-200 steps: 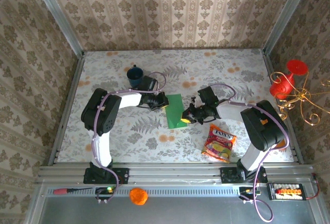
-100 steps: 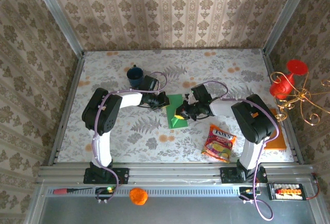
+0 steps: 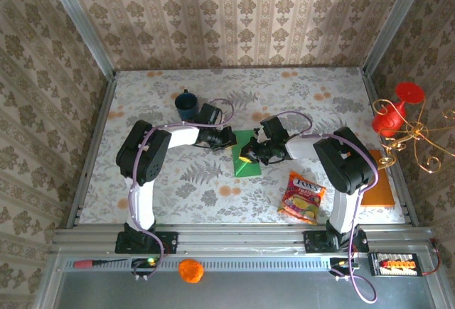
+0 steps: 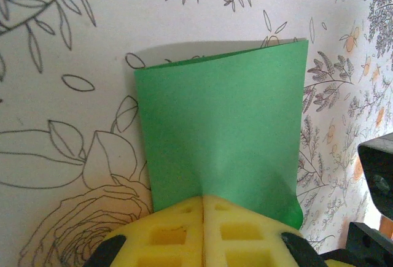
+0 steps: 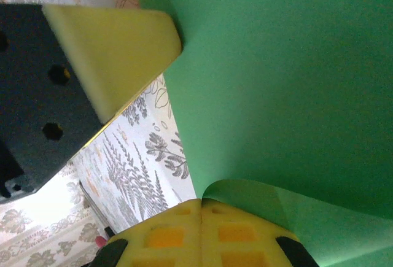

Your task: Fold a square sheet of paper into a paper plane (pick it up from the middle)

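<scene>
The bright-green sheet of paper (image 3: pixel 250 170) lies folded in half on the floral table, a narrow upright rectangle between both grippers. My left gripper (image 3: pixel 229 141) is at its upper left edge; in the left wrist view its yellow pads (image 4: pixel 245 230) are pressed together with the paper (image 4: pixel 221 126) creasing out from between them (image 4: pixel 202 196). My right gripper (image 3: pixel 248 158) sits over the sheet's middle. In the right wrist view its pads meet (image 5: pixel 201 201) on a curled-up corner of the paper (image 5: pixel 276 64). No paper plane shape is formed.
A blue mug (image 3: pixel 186 104) stands behind the left gripper. A colourful snack packet (image 3: pixel 303 197) lies near front right, an orange-brown board (image 3: pixel 377 188) at the right edge. The left gripper's finger (image 5: pixel 110 52) hangs close to the right wrist camera.
The right gripper has moved left and slightly back, from the paper's right edge onto its middle, carrying a lifted corner. The left gripper has stayed at the upper left edge.
</scene>
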Robot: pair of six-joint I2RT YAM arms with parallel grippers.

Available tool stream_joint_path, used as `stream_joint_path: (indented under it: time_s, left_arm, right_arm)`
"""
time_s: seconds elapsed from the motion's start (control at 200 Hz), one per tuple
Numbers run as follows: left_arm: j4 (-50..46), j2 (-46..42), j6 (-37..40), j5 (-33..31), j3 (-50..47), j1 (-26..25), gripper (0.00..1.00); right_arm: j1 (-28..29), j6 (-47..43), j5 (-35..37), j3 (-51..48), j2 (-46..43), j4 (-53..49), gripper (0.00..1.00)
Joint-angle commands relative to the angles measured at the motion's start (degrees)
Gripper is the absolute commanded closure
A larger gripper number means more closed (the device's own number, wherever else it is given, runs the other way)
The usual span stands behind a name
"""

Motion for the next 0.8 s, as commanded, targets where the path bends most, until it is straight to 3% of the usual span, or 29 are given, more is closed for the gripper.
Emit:
stream_joint_path:
  time_s: [0.0,0.795]
  left_arm:
    - [-3.68,2.01,1.75,-0.05,0.60,-0.42,0.92]
    - [-3.74,2.23,1.87,0.21,0.87,-0.60,0.92]
  right_arm:
    - [0.40,0.38,1.79,0.20,0.75,1.03,0.98]
    - [0.97,-4.12,-1.69,1.40,1.39,-2.30,0.98]
